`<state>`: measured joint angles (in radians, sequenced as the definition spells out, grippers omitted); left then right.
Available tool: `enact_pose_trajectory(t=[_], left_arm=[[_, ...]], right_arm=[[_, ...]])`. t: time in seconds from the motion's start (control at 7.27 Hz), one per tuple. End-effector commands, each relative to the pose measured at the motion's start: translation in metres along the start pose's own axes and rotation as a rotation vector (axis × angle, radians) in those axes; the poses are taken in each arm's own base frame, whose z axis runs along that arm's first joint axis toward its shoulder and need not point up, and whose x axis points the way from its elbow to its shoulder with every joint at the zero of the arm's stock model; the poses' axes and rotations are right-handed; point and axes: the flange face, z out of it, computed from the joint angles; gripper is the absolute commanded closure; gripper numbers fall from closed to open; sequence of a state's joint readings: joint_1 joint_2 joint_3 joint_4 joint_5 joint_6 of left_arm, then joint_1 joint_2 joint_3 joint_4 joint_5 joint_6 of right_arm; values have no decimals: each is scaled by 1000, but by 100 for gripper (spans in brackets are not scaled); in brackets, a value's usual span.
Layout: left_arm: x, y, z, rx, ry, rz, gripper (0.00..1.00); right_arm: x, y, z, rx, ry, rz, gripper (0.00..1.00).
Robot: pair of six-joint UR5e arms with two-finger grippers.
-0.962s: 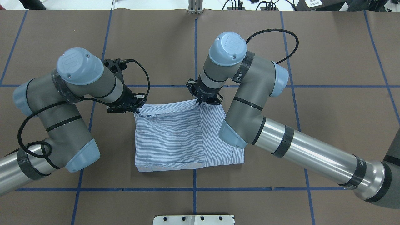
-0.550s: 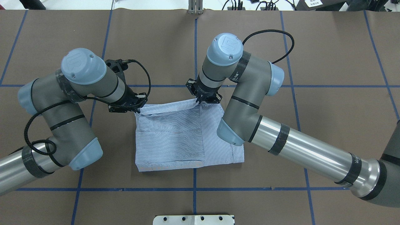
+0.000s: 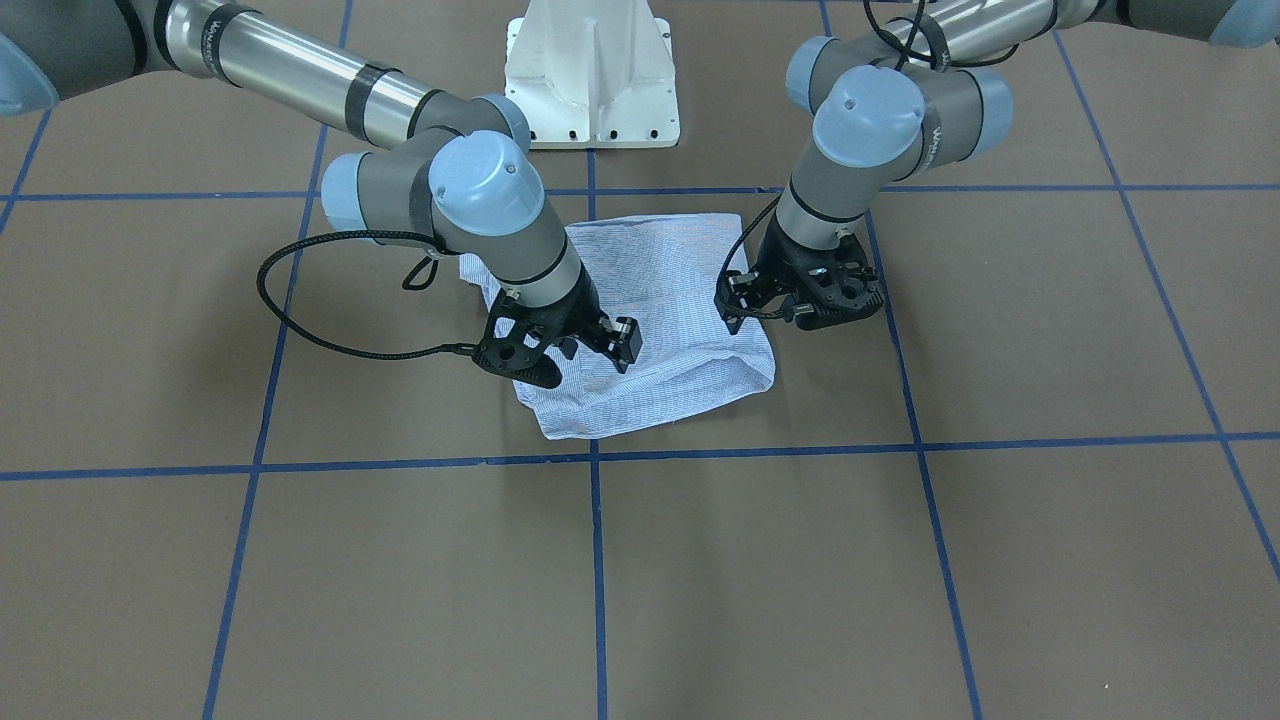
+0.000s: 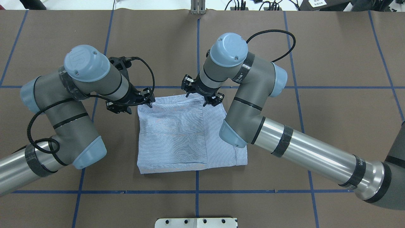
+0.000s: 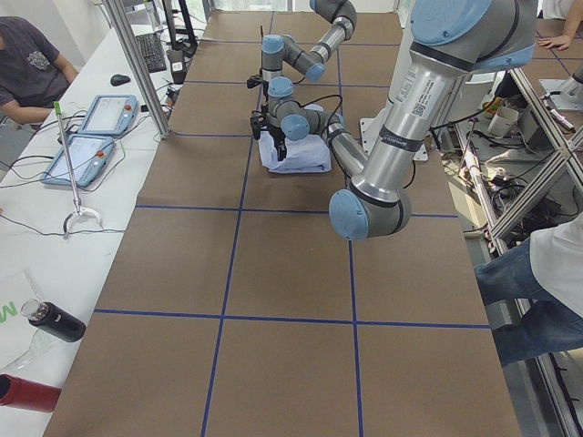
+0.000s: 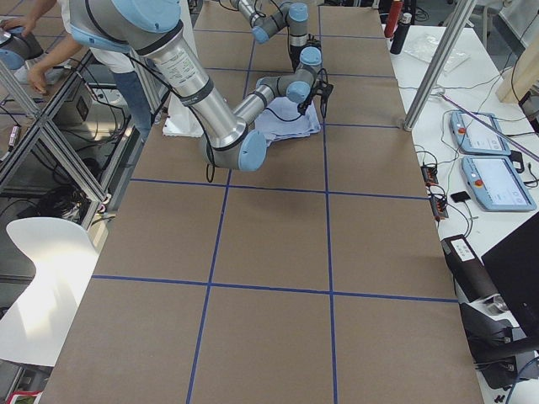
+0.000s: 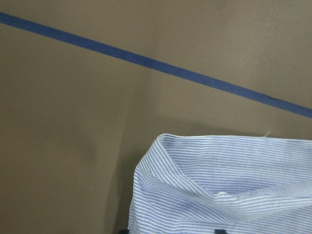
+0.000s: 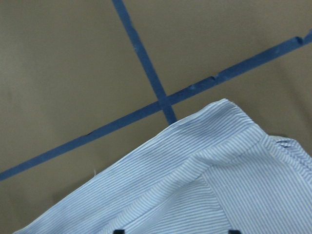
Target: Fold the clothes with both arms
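Overhead exterior view shows the folded shirt (image 4: 172, 136) flat at the middle of the table (image 4: 332, 110), its right edge partly hidden under the right arm (image 4: 250, 104), while the left gripper (image 4: 131, 101) and right gripper (image 4: 202, 91) hover over its far edge, jaws spread and holding nothing.

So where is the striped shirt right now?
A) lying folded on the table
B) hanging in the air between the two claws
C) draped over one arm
A: the shirt lies as a flat folded rectangle on the brown table.
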<state>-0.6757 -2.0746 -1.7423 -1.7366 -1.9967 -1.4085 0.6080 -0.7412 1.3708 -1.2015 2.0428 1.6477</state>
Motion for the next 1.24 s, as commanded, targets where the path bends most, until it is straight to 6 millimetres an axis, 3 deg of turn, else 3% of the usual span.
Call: enact_pose_trajectory(t=[0.0,0.27,0.41,0.69,1.1], left_arm=[[-22,-34,-20,45,-18,43,0],[-73,-65,-40,88,-57,110,0],[-97,-72,-54,100,-81,145,0],[-115,-84,-63,114,-102,162,0],[-120,-86,-62,113,-110,155,0]], right_arm=[[-7,27,3,6,-34,-117,0],[-17,79,41,72,-5,-413,0],[-29,82,48,79,5,-454,0],[-63,71,72,132,63,-518,0],[-61,44,97,259,160,-617,0]])
